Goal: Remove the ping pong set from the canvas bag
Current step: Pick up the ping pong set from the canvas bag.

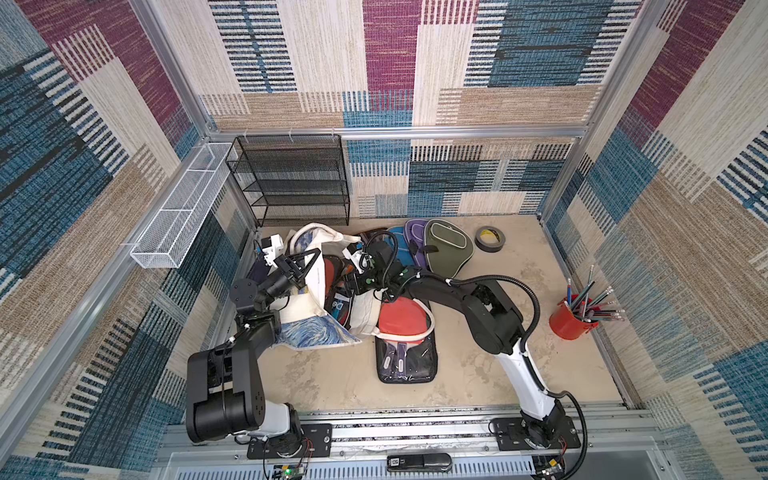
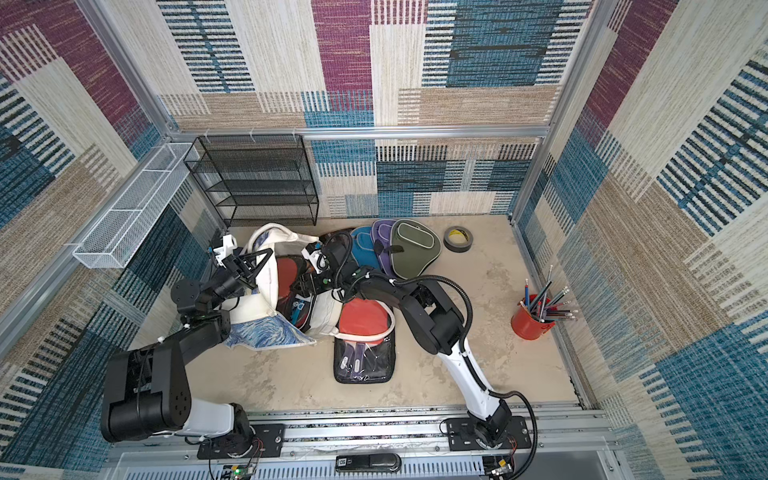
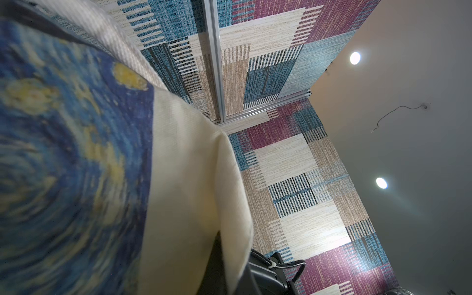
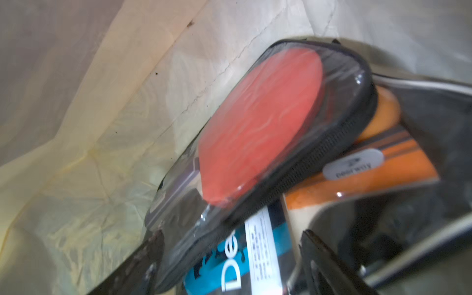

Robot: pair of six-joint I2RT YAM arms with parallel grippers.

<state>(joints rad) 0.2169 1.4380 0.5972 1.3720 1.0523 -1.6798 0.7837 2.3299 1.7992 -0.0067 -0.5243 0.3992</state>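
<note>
Canvas bag (image 1: pixel 309 328) clamped by left hand (image 1: pixel 305 266), half-hiding ping pong set (image 4: pixel 260 127), right hand (image 4: pixel 232 258) apart.

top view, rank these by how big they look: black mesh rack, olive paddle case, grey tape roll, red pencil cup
1. black mesh rack, though it stands tall, so nearness to the camera may enlarge it
2. olive paddle case
3. red pencil cup
4. grey tape roll

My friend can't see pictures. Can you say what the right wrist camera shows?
A red ping pong paddle in a clear zip case lies inside the cream canvas bag, partly over another pack with orange stripes and a blue label. Dark fingers of the right gripper show blurred beside it.
</note>
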